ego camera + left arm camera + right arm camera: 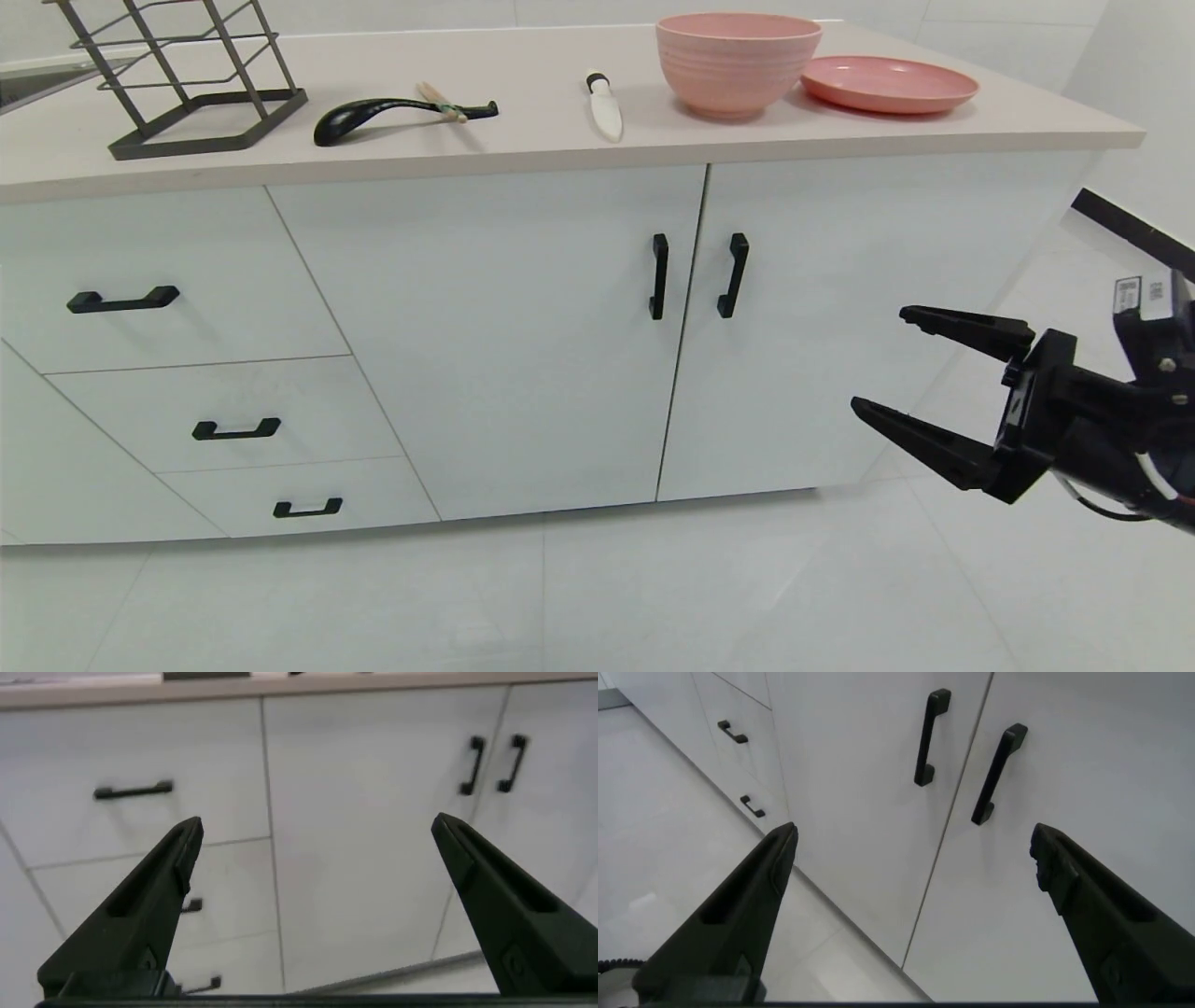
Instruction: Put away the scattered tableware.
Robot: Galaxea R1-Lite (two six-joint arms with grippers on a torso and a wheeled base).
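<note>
On your table (560,140), count one pink bowl (738,61), one pink plate (889,84) just beside it, one white knife (605,107), one black spoon (373,114), one pair of chopsticks (442,101) across its handle, and one wire rack (187,84). Right tool (881,359) released, jaws wide, low before two cabinet doors (523,345). Left tool (318,826) released too. Wrist sticker (1141,293) unreadable.

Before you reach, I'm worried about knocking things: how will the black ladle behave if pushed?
The black ladle looks rigid and light. Its arched handle seems raised off the counter, so a push may rock or spin it. The chopsticks lying across it would likely shift.
</note>
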